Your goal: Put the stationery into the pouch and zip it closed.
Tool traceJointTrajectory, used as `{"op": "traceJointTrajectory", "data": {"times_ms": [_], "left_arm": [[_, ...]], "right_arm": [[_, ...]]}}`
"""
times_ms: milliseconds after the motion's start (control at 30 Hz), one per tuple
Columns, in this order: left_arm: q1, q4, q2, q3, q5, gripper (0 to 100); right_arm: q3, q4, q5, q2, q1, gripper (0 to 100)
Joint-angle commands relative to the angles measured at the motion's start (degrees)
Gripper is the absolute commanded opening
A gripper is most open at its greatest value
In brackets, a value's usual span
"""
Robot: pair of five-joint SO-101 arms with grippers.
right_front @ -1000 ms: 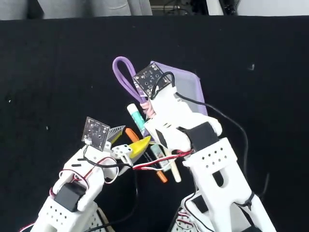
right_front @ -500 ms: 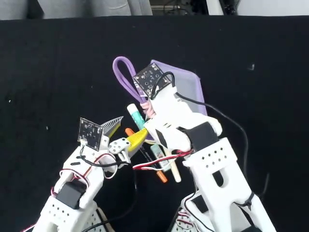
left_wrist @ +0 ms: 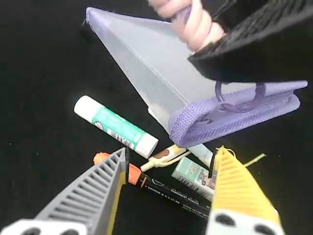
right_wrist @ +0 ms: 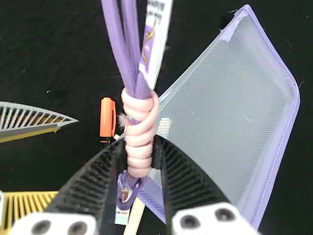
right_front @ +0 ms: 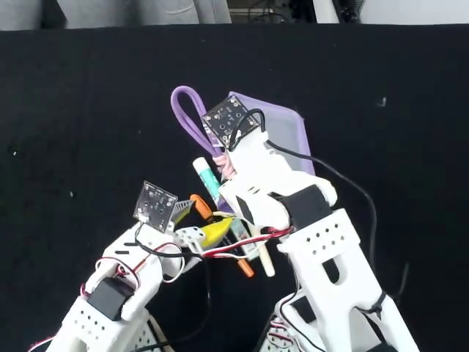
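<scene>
**Step in hand (as judged):** the left arm takes one item from the pile while the right arm steadies the pouch.

**Present state**
- The pouch (right_front: 286,132) lies near the middle of the table (right_front: 88,95).
- The right gripper (right_wrist: 139,156) is pressed together on the pink coil (right_wrist: 139,132), which is wound round the purple strap (right_wrist: 122,44).
- The left gripper (left_wrist: 169,154) hangs above the stationery with its jaws spread wide and nothing between them.
- The stationery lies on the table just beside the pouch's strap corner, on the side toward the near edge. It consists of a glue stick (left_wrist: 115,127), an orange-capped marker (left_wrist: 166,191), a cream pen (left_wrist: 159,159) and a small green-labelled item (left_wrist: 193,174).
- The cream pen runs partly under the pouch.

**Procedure**
1. Select the glue stick first — it lies at the outside of the pile, so the jaws can straddle it without catching a neighbour.
2. Turn the jaws across the barrel, not along it, and close at mid-length so that it does not tip.
3. Keep the right grip firm; a slack strap lets the pouch slide.
4. Check the zip before carrying anything over — whether it stands open cannot be told from these views.
</scene>
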Motion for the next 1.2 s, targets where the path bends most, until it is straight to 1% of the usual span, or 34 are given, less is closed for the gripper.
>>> {"op": "traceJointTrajectory", "data": {"times_ms": [0,200,700,733,900,1167], "left_arm": [[0.4,-5.6,-0.3,0.4,-1.9,28],[-2.5,-10.9,-0.3,2.2,-2.5,28],[-2.0,-10.8,-0.2,2.5,-2.6,28],[-2.0,-10.6,-0.2,2.2,-2.6,28],[-1.9,-4.0,-0.1,-3.0,-2.5,28],[-2.4,-3.5,-0.1,-5.1,-2.5,28]], "right_arm": [[-0.3,-1.1,0.2,-2.3,1.1,1.1],[-0.3,-1.1,0.2,-2.3,1.1,1.1],[-0.3,-1.1,0.1,-2.3,1.1,1.1],[-0.3,-1.1,0.1,-2.3,1.1,1.1],[-0.3,-1.1,0.1,-2.3,1.1,1.1],[-0.4,-1.1,0.1,-2.3,1.1,1.1]]}}
